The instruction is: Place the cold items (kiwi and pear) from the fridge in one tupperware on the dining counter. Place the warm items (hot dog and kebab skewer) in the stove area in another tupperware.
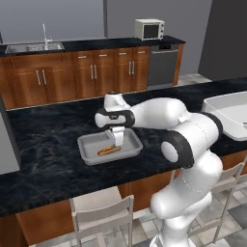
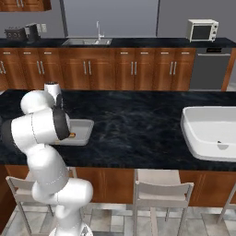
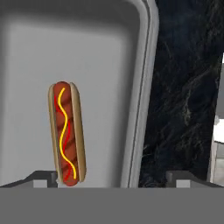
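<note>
**A:** Hot dog (image 3: 66,132) is seen lying flat on the floor of the grey tupperware (image 1: 88,150), directly below the gripper (image 1: 117,140) and a little toward one finger. Is anything clamped?

**B:** Nothing is held. The jaws are spread wide, with the two finger tips (image 3: 43,178) standing well apart at the bottom of the hand view; the near end of the bun is seen just beside one of them, and whether it is touched cannot be told.

**A:** So the release is judged to be done. How should the step be finished well?

**B:** A straight lift along the gripper's own axis is advised, with the jaws kept apart, so that the bun is not dragged or rolled. No sideways travel should be made until the tips are above the container rim (image 3: 141,100), which runs between the fingers, nearer the far one.

**A:** What could go wrong?

**B:** If the hand is swung early, the wall could be caught and the whole tupperware shoved across the dark counter (image 2: 138,124). The container is light by the look of it, so that risk is taken seriously.

**A:** And what is left?

**B:** Kebab skewer is still to be brought to this same container; the cold items belong in the other one
</note>
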### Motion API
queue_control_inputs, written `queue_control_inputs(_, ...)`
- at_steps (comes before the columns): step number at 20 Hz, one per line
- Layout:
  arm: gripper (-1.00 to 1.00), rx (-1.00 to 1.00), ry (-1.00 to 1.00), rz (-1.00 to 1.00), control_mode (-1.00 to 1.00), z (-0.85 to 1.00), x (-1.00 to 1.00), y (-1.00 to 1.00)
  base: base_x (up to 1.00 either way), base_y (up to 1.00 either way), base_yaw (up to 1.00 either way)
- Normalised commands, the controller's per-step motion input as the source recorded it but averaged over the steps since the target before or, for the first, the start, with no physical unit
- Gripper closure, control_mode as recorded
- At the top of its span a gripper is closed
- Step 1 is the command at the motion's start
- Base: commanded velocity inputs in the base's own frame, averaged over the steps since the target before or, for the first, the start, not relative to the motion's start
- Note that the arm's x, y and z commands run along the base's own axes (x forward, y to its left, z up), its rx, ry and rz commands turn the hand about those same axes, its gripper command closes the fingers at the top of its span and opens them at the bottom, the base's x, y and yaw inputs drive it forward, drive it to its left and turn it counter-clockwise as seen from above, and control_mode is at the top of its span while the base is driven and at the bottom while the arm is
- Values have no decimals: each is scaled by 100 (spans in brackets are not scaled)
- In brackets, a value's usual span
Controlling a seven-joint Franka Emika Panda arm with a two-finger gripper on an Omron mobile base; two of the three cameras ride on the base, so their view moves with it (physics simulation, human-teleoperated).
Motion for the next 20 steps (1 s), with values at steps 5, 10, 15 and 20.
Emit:
queue_control_inputs(5,-100,-7,-5,1,-100,68,-52,-3,0,0,0)
queue_control_inputs(10,-100,-14,0,10,-100,54,-68,-7,0,0,0)
queue_control_inputs(15,-100,-8,0,9,-100,53,-80,-21,0,0,0)
queue_control_inputs(20,-100,-2,4,14,-100,52,-68,-42,0,0,0)
